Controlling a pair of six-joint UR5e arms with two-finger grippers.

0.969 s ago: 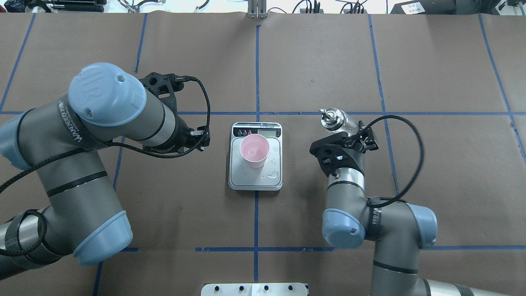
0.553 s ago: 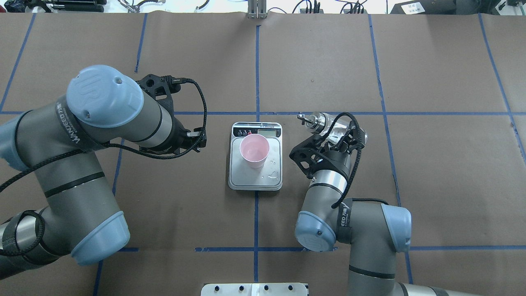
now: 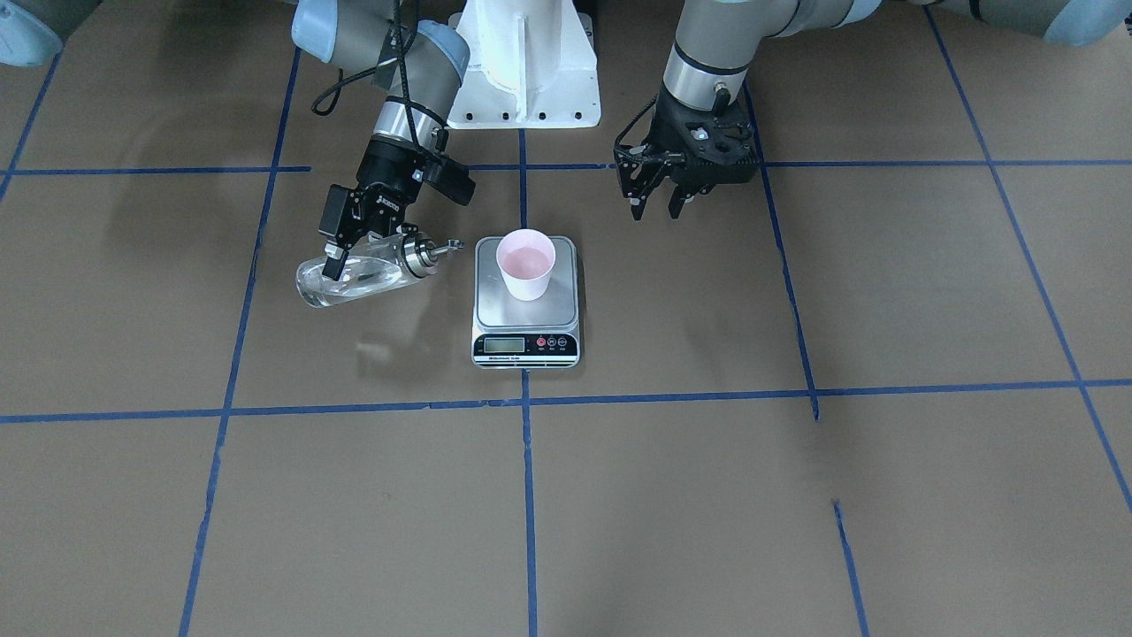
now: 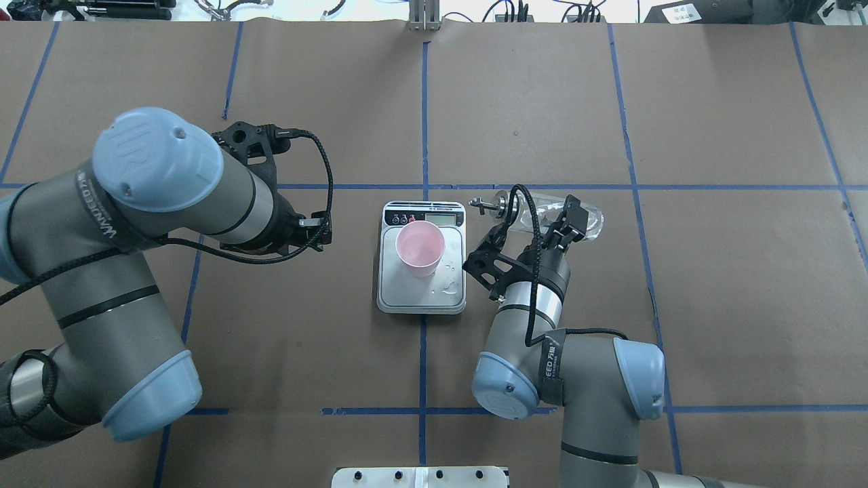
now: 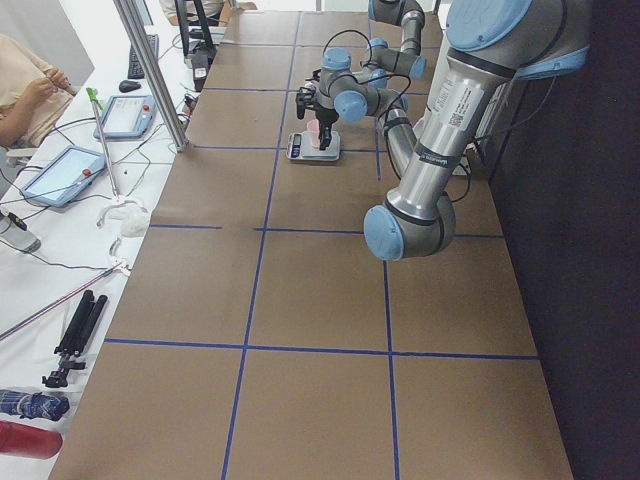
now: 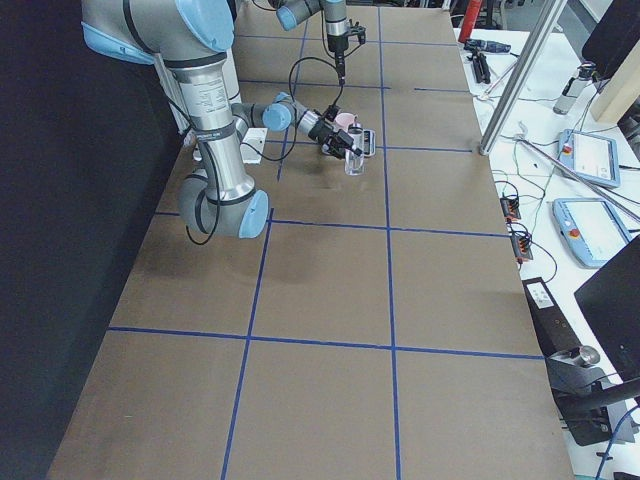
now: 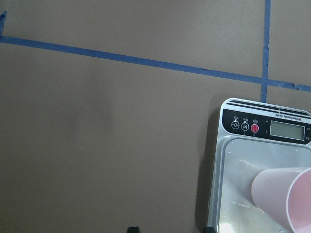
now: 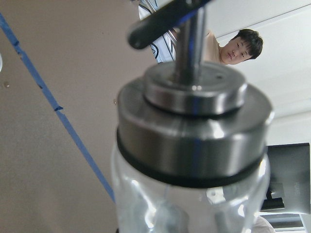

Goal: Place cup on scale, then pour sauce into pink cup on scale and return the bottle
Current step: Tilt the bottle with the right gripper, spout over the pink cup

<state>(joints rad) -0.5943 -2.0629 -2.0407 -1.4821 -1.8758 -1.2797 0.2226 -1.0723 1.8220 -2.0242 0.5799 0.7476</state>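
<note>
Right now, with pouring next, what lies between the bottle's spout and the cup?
Only a bare strip of table and the scale's steel edge lie between bottle and cup, seen in the front-facing view.

The pink cup [image 4: 420,247] stands upright on the scale [image 4: 420,303], on its steel platform. Just right of them the clear bottle [image 4: 590,222] is tipped nearly level, silver spout toward the cup.

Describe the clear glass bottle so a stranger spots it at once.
At the centre of the brown table sits a steel-topped digital scale carrying a pale pink cup. Beside it, the right gripper holds the bottle tipped nearly flat. It alone is clear glass, with a silver metal cap and spout.
</note>
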